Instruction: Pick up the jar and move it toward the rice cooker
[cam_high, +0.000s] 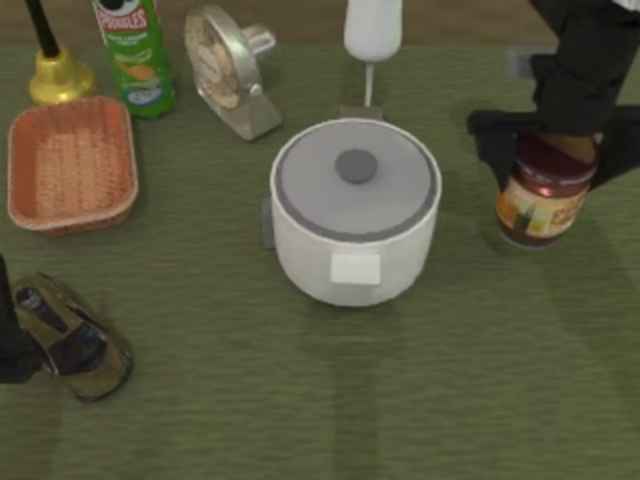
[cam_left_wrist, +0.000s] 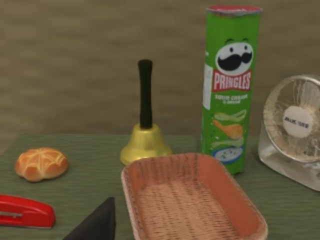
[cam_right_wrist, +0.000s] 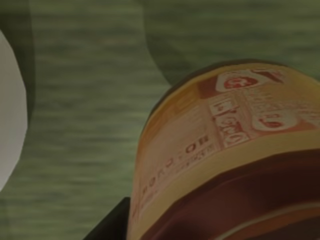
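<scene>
Jar (cam_high: 541, 198): upright right of cooker (cam_high: 355, 210), lid on, right gripper (cam_high: 555, 145) fingers clamped on it.
Basket (cam_high: 70, 165): nothing inside.
Left gripper: fingers unreadable.

A tall green can (cam_left_wrist: 230, 90) carries the brand name "PRINGLES" in white letters on a red band, beneath the moustached mascot face; the small line under the brand is too blurred to read. From above, the same can (cam_high: 134, 52) shows part of that red band. The fan (cam_left_wrist: 295, 122) bears a small dark mark on its white centre disc, unreadable. The jar's label (cam_right_wrist: 220, 145) has dark print running sideways and red-and-white badges, none of it legible.
</scene>
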